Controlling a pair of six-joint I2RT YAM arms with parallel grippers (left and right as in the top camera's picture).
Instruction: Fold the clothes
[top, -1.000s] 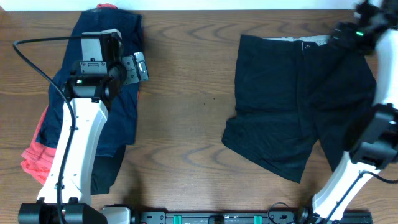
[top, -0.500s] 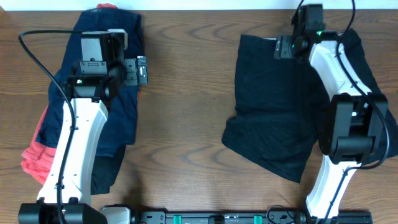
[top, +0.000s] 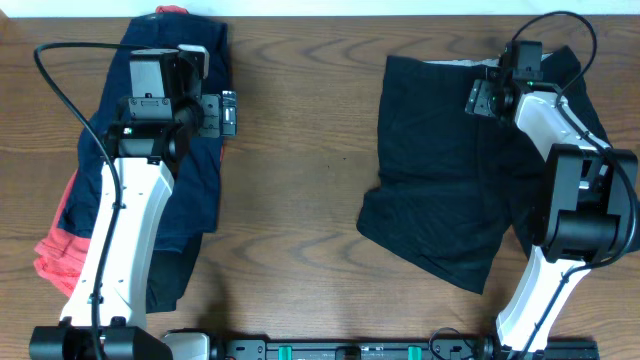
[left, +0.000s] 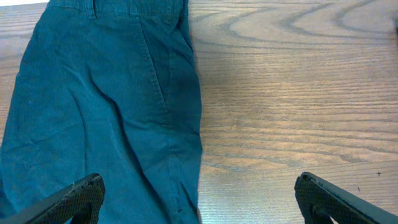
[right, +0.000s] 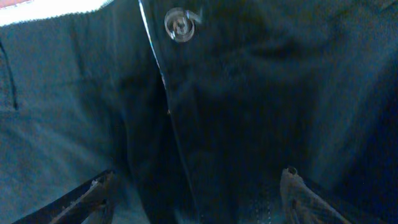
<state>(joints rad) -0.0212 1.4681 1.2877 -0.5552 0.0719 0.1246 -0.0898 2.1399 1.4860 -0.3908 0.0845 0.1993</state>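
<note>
left gripper (left: 196, 186) spread empty over trousers (left: 93, 93) edge, right gripper (right: 198, 180) spread empty above shorts (right: 249, 93)

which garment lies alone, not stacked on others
The black shorts under the right gripper; the blue pair lies atop a red garment.

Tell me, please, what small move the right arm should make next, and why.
Probably lower the right gripper and close on the black shorts by the button: its jaws stand open just over the fabric, holding nothing, and the shorts lie spread out, unfolded.
</note>
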